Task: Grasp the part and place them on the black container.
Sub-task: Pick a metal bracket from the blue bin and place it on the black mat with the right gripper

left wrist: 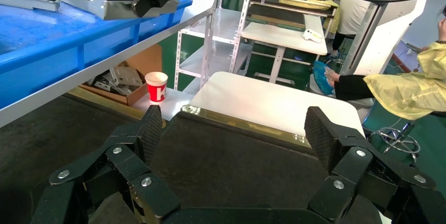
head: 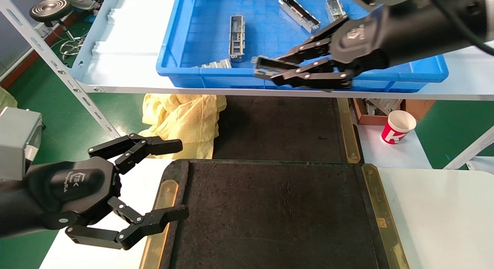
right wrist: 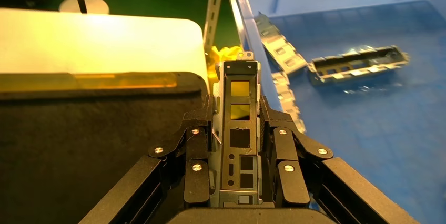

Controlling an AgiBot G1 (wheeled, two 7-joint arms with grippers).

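Note:
My right gripper (head: 257,66) is shut on a silver-grey part (right wrist: 239,129) with cut-out windows, held lengthwise between the fingers in the air over the front wall of the blue crate (head: 185,49). The held part also shows in the left wrist view (left wrist: 100,4). Several like parts lie in the crate, among them one upright (head: 236,37) and one at the back (head: 299,13). The black container (head: 278,215), a flat felt-like tray with brass strips, lies below and nearer to me, bare. My left gripper (head: 181,179) is open and empty at the tray's left edge.
The crate stands on a white shelf (head: 115,68) raised above the tray. A second dark tray (head: 278,126) lies under the shelf. A yellow cloth (head: 181,118), a red-and-white paper cup (head: 397,127) and a cardboard box (head: 370,107) lie behind the tray.

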